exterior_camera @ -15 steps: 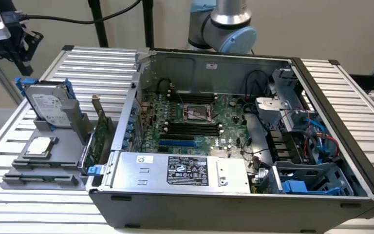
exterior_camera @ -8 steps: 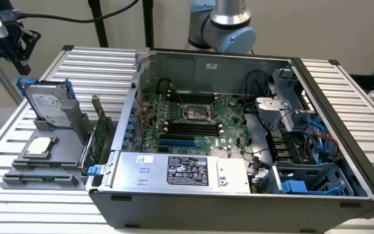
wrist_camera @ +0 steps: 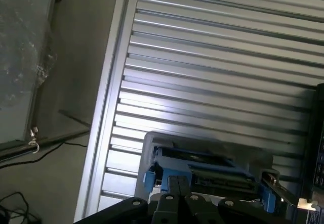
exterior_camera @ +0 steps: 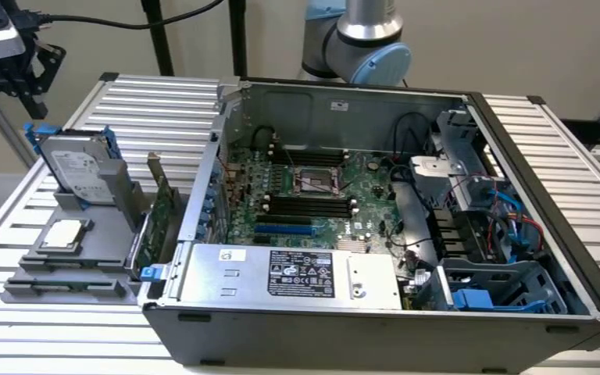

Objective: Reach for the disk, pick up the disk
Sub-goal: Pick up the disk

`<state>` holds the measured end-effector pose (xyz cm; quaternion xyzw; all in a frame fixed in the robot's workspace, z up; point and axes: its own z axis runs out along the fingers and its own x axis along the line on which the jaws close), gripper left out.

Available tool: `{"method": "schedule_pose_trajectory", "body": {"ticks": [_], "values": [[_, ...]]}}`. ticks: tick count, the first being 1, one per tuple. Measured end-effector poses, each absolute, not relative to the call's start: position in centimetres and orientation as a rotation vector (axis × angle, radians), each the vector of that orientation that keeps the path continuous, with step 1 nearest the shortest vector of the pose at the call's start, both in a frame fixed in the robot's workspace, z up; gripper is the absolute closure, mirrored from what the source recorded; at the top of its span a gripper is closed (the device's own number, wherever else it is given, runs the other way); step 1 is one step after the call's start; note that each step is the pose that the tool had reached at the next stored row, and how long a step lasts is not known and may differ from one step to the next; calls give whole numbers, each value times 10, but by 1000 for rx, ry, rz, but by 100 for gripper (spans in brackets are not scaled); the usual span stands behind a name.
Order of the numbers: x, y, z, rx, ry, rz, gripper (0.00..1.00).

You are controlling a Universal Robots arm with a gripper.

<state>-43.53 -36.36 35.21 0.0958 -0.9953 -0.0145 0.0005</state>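
At the exterior view's far left, the end effector (exterior_camera: 24,87) hangs in the air above the corner of the ribbed metal worktop (exterior_camera: 154,94). It is closed and grips nothing. In the wrist view, its dark fingers (wrist_camera: 172,186) sit pressed together.

The disk (exterior_camera: 75,167) is below the end effector and a little toward the exterior view's right, very close to it. It stands upright on edge in a grey holder (exterior_camera: 107,199), with its white label facing the camera and blue rails along its sides. The wrist view looks down on the disk's upper edge (wrist_camera: 212,169), just beyond the fingertips, with the worktop's slats (wrist_camera: 217,57) behind it. In front of the disk, a small square silver chip (exterior_camera: 63,234) lies flat on the same grey holder. Just to the right, an expansion card (exterior_camera: 158,212) stands on edge.

Next comes the open computer case (exterior_camera: 550,195), lying on its side on the worktop. Inside, a green motherboard (exterior_camera: 368,176) fills the middle, and a silver power supply (exterior_camera: 227,273) with a black label sits along the near wall. Blue cables and blue plastic brackets crowd the case's right end. The arm (exterior_camera: 368,35) rises behind the case.
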Motion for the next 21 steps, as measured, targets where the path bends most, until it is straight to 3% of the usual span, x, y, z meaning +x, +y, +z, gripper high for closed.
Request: {"method": "schedule_pose_trajectory", "body": {"ticks": [21], "values": [[-435,-364,354,893,-3023,-41,89]]}}
